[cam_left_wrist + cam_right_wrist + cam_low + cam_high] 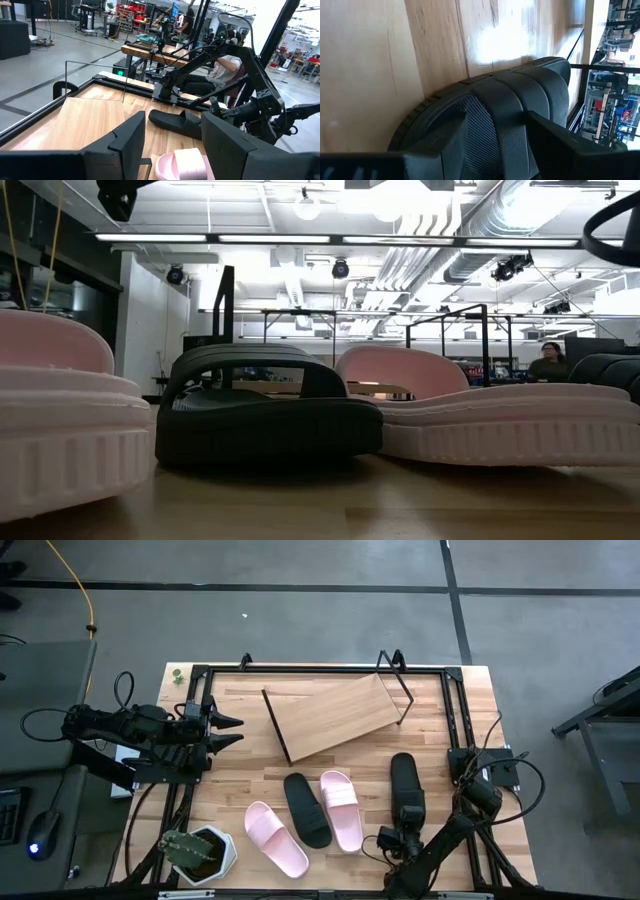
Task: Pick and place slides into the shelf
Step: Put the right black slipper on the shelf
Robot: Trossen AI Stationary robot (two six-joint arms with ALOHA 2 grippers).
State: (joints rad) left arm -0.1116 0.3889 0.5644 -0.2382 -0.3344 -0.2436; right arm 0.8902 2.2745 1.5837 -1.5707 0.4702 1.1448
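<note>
Right pincer (408, 823) straddles a black slide's (404, 780) strap, fingers spread; left pincer (232, 732) waits open.

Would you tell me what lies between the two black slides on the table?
One pink slide lies between the black slides and, seen in the high view.

We see the table (330, 505) from its own level, with slides lined up close across it. At the left edge a pink slide (60, 415) looms large, its ribbed sole side facing us. Just beside it, a black slide (262, 420) sits flat, strap arched above the sole. To its right a second pink slide (480, 415) stretches toward the edge, close to the black one. A dark shape (610, 370) shows at far right. Beyond, a person (550, 362) sits in the bright room.
</note>
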